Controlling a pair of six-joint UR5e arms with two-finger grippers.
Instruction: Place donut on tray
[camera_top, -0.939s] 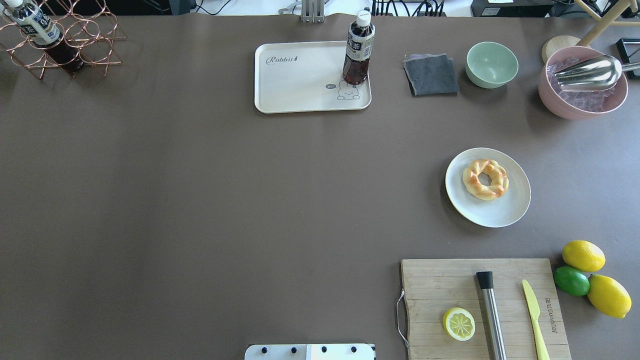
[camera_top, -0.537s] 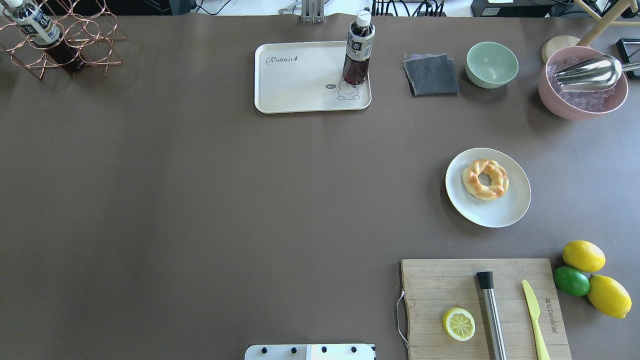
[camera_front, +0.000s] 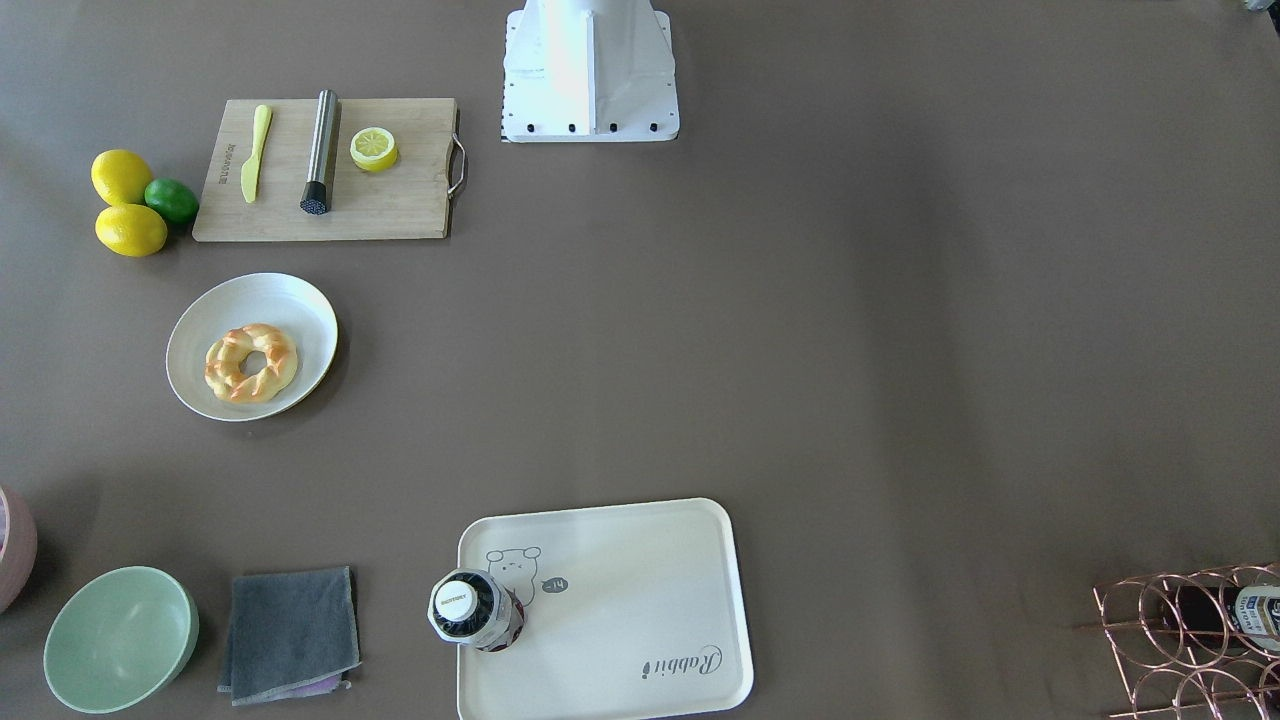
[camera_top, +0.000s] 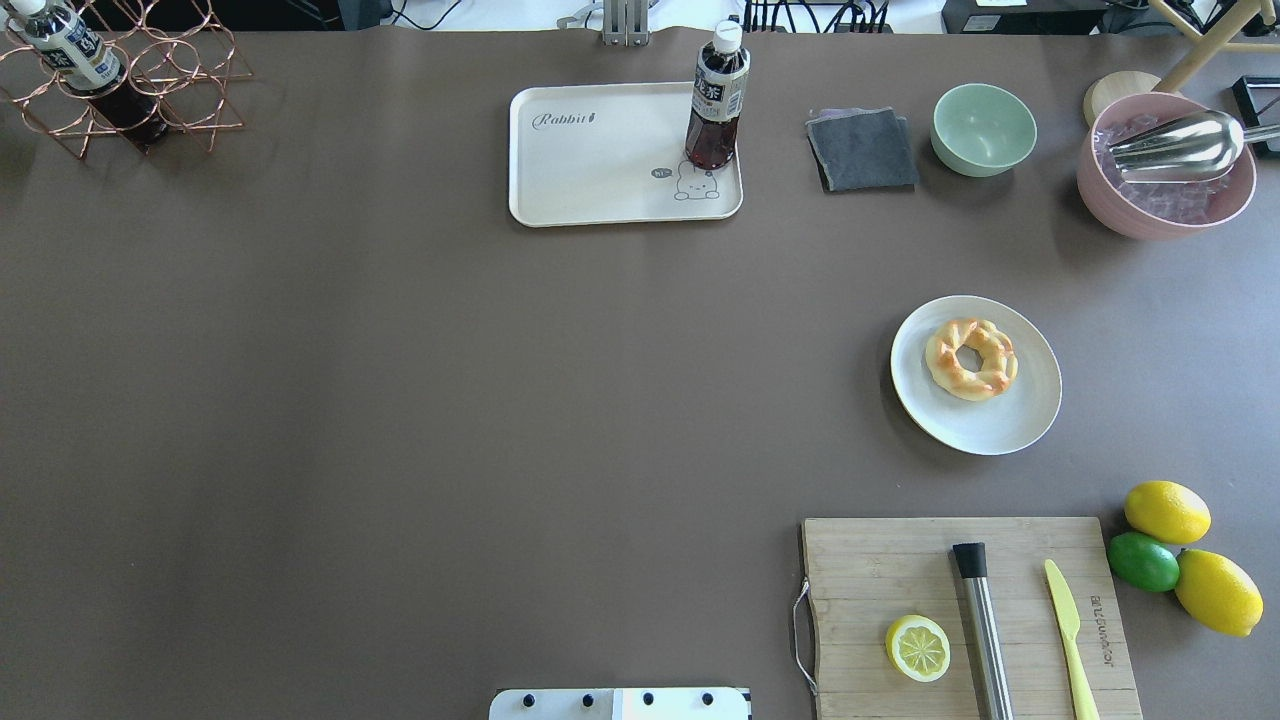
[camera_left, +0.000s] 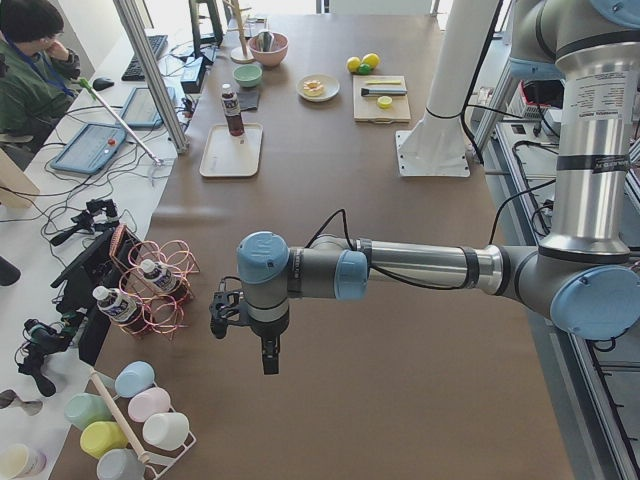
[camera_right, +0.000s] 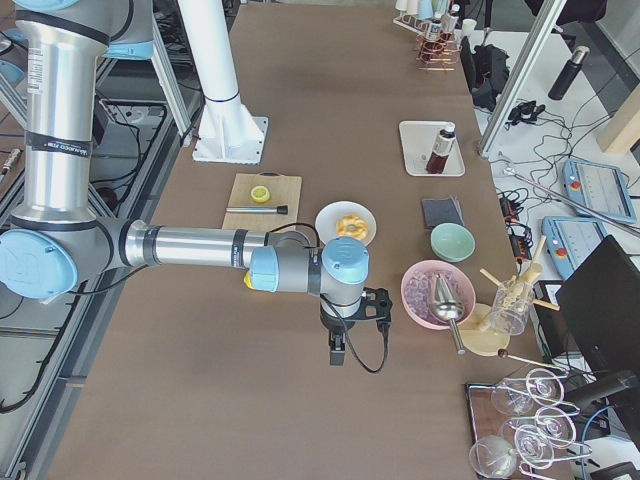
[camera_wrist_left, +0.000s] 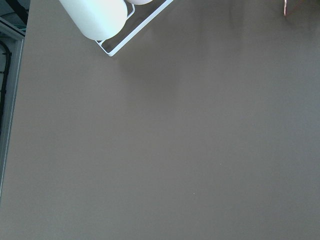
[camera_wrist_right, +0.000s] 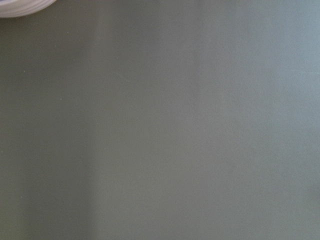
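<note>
The donut (camera_top: 971, 358), a twisted golden ring, lies on a round white plate (camera_top: 985, 428) at the table's right middle; it also shows in the front view (camera_front: 251, 362). The cream tray (camera_top: 600, 170) with "Rabbit" script sits at the far centre, also in the front view (camera_front: 640, 580). A dark tea bottle (camera_top: 716, 100) stands on the tray's right part. Neither gripper shows in the overhead or front views. The left gripper (camera_left: 268, 360) hangs over the table's far left end. The right gripper (camera_right: 338, 355) hangs over the far right end. I cannot tell whether either is open or shut.
A wooden cutting board (camera_top: 880, 600) with a lemon half (camera_top: 917, 647), a metal rod and a yellow knife lies at the near right. Lemons and a lime (camera_top: 1143, 561) lie beside it. A grey cloth (camera_top: 862, 148), green bowl (camera_top: 984, 128), pink bowl (camera_top: 1165, 175) and copper bottle rack (camera_top: 130, 80) line the far edge.
</note>
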